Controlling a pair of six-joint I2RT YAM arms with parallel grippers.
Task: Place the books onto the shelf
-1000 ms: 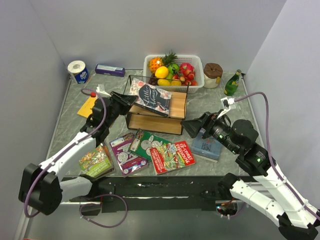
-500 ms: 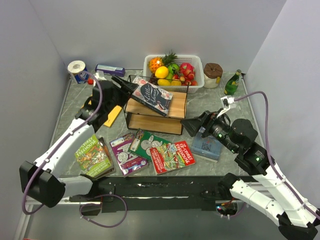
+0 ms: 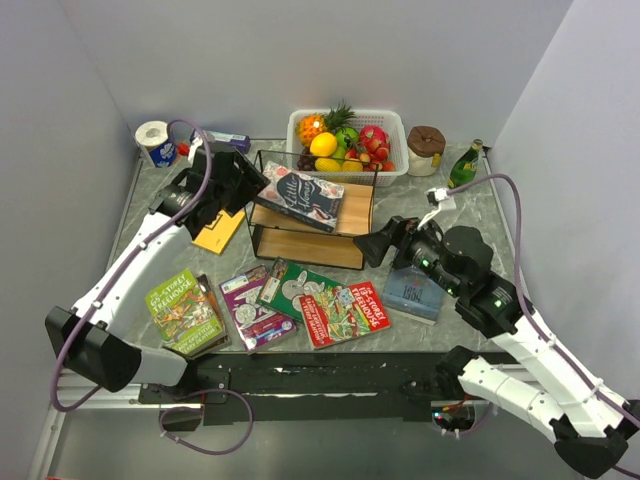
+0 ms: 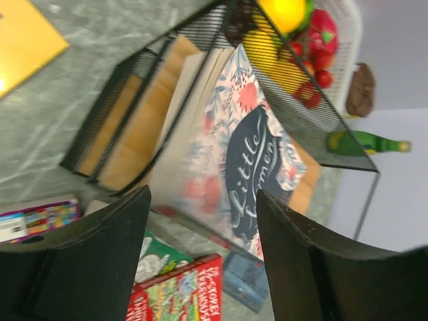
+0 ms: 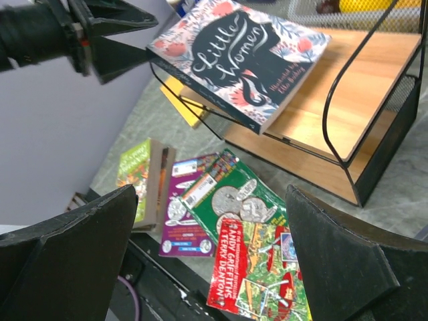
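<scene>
Little Women paperback [image 3: 302,197] is lying across the top board of the shelf [image 3: 352,208], right in front of the left gripper [image 3: 248,188] and just past its fingertips. It's not sitting flat though. The end nearest that gripper rides up on the black wire frame and sticks out over it, so the book is tilted. My guess is it went in at an angle from that side.

Left gripper's jaws are spread wide with nothing between them, so the book rests on the shelf alone. Right gripper [image 3: 372,248] is also wide open and empty, pointed at the shelf's front from off to the side. The dark blue book [image 3: 413,292] is on the table under that arm, probably its pick.

The yellow book [image 3: 218,232] is on the table below the left gripper. I'd nudge the tilted one in first, looks like it could slide off.
</scene>
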